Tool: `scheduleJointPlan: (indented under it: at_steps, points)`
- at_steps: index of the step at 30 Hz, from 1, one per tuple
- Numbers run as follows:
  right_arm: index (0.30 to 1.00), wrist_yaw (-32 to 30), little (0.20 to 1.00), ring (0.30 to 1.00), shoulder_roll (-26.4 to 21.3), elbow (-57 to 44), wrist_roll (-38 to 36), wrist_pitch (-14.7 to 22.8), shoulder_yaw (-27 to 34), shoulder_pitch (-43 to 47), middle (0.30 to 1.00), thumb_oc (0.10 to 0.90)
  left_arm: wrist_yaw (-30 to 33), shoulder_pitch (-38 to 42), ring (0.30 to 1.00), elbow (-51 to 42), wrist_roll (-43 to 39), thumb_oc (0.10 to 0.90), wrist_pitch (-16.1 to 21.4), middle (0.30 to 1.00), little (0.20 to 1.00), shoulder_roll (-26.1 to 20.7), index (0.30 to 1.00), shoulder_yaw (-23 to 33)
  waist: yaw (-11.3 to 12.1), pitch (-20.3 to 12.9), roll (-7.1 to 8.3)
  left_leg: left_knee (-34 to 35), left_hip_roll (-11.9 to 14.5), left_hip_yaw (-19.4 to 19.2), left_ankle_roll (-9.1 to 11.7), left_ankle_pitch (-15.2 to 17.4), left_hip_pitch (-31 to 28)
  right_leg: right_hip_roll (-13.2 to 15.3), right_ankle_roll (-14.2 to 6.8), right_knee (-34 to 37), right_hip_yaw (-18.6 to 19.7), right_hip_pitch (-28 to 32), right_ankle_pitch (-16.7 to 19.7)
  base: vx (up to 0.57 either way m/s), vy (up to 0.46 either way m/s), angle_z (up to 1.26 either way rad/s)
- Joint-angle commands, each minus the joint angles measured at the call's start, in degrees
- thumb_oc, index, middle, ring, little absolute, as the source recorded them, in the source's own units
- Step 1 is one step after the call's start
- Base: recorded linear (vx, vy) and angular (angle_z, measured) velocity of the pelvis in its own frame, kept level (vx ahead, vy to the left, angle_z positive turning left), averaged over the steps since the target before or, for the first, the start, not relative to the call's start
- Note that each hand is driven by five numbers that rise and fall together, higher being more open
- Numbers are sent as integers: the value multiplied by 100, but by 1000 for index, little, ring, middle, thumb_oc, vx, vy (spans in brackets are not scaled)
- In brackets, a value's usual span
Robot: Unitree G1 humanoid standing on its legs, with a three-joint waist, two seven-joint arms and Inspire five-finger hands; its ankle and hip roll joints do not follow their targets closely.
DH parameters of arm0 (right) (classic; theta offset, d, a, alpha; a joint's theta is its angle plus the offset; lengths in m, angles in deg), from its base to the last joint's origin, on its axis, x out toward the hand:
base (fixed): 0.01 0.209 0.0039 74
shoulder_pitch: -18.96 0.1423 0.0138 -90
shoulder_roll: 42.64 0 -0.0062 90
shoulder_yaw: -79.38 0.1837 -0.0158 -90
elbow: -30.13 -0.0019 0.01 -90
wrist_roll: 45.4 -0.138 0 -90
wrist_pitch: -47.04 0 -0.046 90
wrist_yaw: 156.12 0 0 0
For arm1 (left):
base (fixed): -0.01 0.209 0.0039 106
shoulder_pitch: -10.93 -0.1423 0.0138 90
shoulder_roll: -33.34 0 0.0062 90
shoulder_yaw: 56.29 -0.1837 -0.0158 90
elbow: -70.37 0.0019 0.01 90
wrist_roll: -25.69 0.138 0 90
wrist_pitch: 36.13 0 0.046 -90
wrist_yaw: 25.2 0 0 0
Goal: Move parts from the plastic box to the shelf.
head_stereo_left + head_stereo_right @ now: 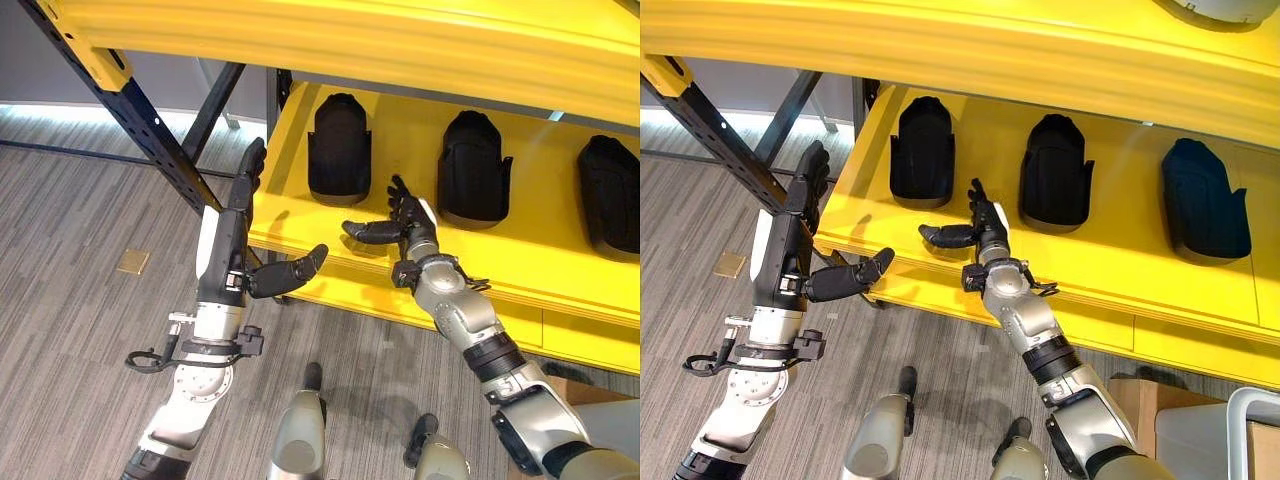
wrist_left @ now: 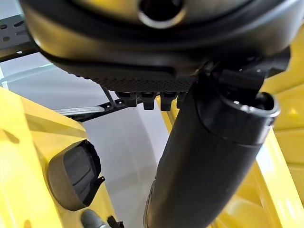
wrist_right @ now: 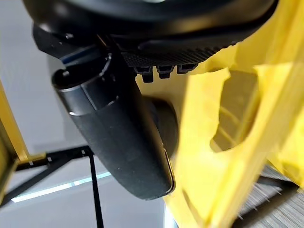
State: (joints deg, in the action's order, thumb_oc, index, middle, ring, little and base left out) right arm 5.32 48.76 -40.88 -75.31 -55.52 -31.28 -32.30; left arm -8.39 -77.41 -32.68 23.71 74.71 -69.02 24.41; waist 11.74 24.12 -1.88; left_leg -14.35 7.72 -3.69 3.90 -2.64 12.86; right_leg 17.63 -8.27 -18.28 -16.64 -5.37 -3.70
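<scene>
Three black moulded parts stand on the yellow shelf (image 1: pixel 560 265): one at the left (image 1: pixel 339 150), one in the middle (image 1: pixel 474 170) and one at the right (image 1: pixel 611 195). My left hand (image 1: pixel 240 215) is raised at the shelf's left front corner, fingers straight, thumb out, holding nothing. My right hand (image 1: pixel 408 222) hovers over the shelf's front between the left and middle parts, fingers straight, thumb pointing left, empty. The left part (image 2: pixel 76 173) also shows in the left wrist view past my thumb (image 2: pixel 209 156).
A dark blue rack upright (image 1: pixel 140 120) and a black diagonal brace (image 1: pixel 212 110) stand left of the shelf. An upper yellow shelf (image 1: pixel 400 40) overhangs the parts. A cardboard box (image 1: pixel 1160 410) and a grey-white bin (image 1: pixel 1250 430) sit on the floor at the lower right.
</scene>
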Motion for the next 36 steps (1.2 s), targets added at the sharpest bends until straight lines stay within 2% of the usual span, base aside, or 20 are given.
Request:
scheduleJointPlan:
  at_steps: [1,8,19,29,31,36]
  points:
    - [1000,67,1000,1000,105,-55,-107,393,198,766,1000,900,58,355,1000,-672,-120,900,404,1000,1000,-177,1000,59,140,-292,160,-205,-125,165,-104,755,-351,-174,258,-134,193,193,-365,0,0,0]
    - [1000,105,1000,1000,168,195,-516,531,163,942,1000,900,106,383,1000,-663,-89,900,451,1000,1000,-181,1000,25,177,-282,165,-189,-121,148,-101,746,-351,-175,245,-108,165,212,-356,0,0,0]
    - [1000,-52,1000,1000,242,246,-428,599,112,994,1000,900,274,409,1000,-628,28,900,436,1000,1000,-163,1000,-47,172,-261,161,-180,-104,119,-101,735,-369,-179,242,-74,190,220,-328,0,0,0]
    - [1000,282,1000,1000,70,371,-386,444,101,1258,1000,900,358,394,1000,-602,-57,900,409,1000,1000,-199,1000,-18,227,-270,185,-182,-118,114,-95,739,-370,-161,224,-15,151,268,-312,4,11,1]
    - [1000,321,1000,1000,108,364,-863,450,45,1272,1000,900,400,390,1000,-556,-27,900,466,1000,1000,-197,1000,-51,242,-274,198,-181,-108,115,-100,741,-385,-158,220,-7,136,287,-304,36,12,6]
    - [1000,390,1000,1000,100,345,-741,451,-10,1320,1000,900,381,331,1000,-563,-65,900,451,1000,1000,-207,1000,-18,288,-282,230,-199,-107,125,-104,752,-385,-155,213,5,113,324,-311,15,4,2]
